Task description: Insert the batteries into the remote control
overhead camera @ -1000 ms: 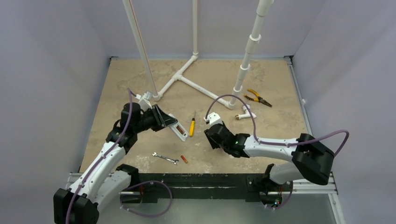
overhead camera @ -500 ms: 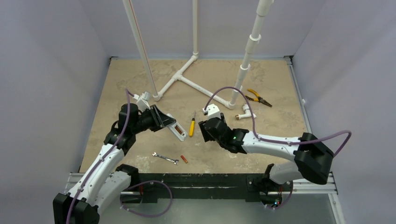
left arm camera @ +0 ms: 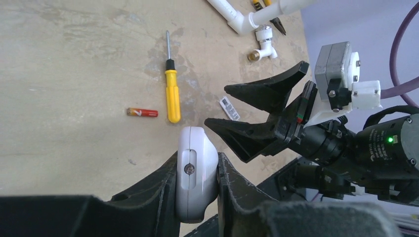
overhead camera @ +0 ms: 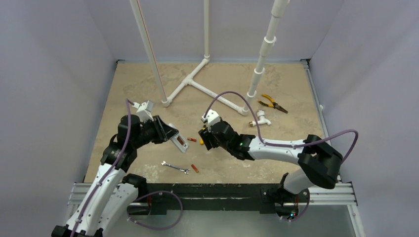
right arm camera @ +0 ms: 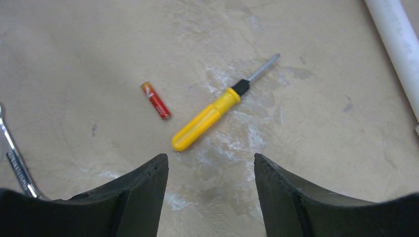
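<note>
- One battery [overhead camera: 195, 168] lies nearest me on the worktop [overhead camera: 128, 89], beside the wrench [overhead camera: 175, 167].
- The left gripper [left arm camera: 197, 165] has its jaws clamped on the remote control [left arm camera: 196, 180], left of centre.
- The right gripper [right arm camera: 210, 165] hangs with jaws released to the right of the other battery [right arm camera: 156, 100]; I'd centre on it, clear of the screwdriver [right arm camera: 207, 118].

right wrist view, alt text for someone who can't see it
The right arm's open claw hangs above a tan table, with a red battery and a yellow-handled screwdriver lying just ahead. A silver wrench shows at the left edge.

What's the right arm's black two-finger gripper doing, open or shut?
Open: the right gripper has its fingers wide apart, gripping nothing, near the yellow-handled screwdriver.
</note>
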Tool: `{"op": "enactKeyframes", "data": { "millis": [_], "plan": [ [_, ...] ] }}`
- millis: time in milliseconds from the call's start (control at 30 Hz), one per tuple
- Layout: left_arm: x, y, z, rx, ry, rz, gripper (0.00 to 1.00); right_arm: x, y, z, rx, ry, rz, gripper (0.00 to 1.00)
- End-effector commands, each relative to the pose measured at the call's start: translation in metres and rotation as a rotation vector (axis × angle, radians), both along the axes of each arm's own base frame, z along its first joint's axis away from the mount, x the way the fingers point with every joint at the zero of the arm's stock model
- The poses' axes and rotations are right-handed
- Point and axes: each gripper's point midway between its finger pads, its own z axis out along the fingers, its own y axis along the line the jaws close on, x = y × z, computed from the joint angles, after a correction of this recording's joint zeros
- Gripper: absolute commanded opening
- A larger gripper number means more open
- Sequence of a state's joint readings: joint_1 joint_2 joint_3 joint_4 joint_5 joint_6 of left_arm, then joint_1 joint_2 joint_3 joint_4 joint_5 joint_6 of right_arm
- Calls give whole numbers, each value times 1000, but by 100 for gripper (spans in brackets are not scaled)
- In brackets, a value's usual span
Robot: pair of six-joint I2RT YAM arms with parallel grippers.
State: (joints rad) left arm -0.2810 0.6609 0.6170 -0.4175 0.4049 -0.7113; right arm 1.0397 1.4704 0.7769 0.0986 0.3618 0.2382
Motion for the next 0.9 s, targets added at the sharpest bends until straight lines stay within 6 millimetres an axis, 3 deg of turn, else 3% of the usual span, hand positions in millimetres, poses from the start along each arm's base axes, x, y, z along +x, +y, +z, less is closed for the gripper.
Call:
{"op": "enactKeyframes", "data": {
  "millis": [0,167,400,667,867],
  "plan": [
    [-8,26,4,115,-45,72,0,-7,49,19,25,-135,335,62],
    [-15,45,-15,167,57,182,0,-15,80,13,10,-202,564,63],
    [-18,45,-18,132,69,205,0,-5,102,-9,-49,-185,678,63],
    [-18,38,-11,119,37,157,0,8,106,-28,-88,-132,688,62],
    [-16,35,-12,116,29,135,0,15,98,-43,-93,-59,685,62]
  ]
}}
